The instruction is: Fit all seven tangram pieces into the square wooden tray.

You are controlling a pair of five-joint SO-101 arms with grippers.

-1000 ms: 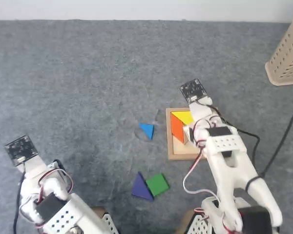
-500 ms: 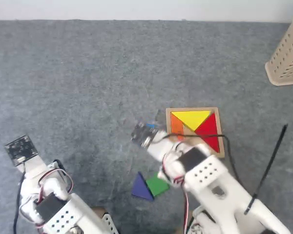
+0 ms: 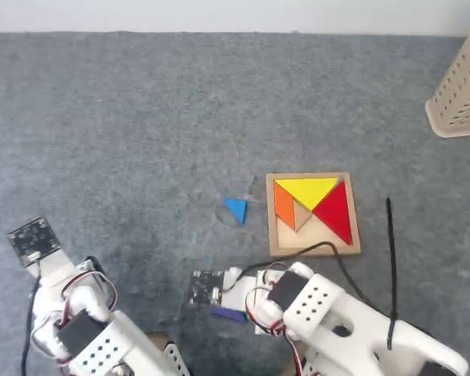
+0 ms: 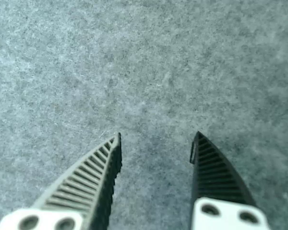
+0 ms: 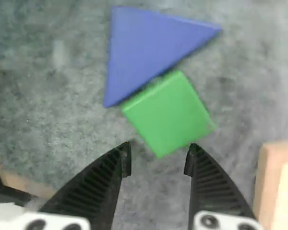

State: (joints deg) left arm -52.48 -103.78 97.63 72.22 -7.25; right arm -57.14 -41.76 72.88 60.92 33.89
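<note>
Right pincer (image 5: 158, 146) apart over square (image 5: 169, 112), 7 o'clock of tray (image 3: 271, 235); should straddle flat edges, sparing adjoining triangle (image 5: 144, 43). Left pincer (image 4: 156, 139) apart.

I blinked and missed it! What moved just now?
The right arm swung off the tray and back toward the robot's side. Its open jaws now hang over the green square, which lies beside the purple triangle. It holds nothing. The left arm, the blue triangle and the tray stayed put.
</note>
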